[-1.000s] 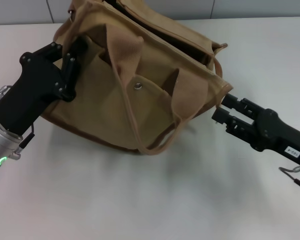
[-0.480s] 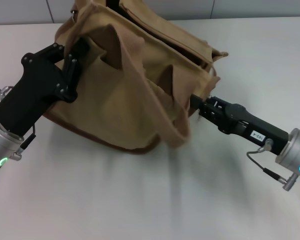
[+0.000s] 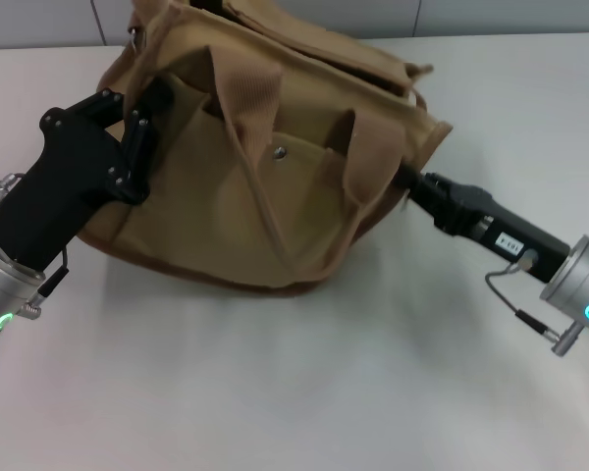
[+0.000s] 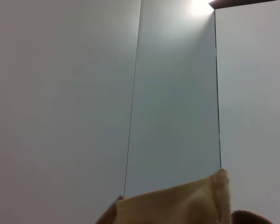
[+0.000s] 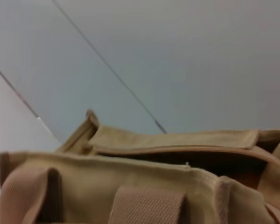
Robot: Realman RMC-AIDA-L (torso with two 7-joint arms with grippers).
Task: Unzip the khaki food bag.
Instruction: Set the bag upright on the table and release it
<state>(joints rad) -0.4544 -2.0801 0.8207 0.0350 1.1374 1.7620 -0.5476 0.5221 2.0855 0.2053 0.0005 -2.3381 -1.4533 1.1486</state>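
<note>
On the table [image 3: 275, 392], khaki food bag [image 3: 265, 186] lies long axis left-right, contents hidden. My left gripper [image 3: 142, 118] clenches its left end; right gripper [image 3: 407, 182] at right end, grip unclear.

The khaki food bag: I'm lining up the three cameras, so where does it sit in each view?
Head view: the khaki food bag fills the upper middle, between both arms.
Left wrist view: only a corner at the lower edge.
Right wrist view: its top across the lower half.
Shared landmark: its strap handles.
</note>
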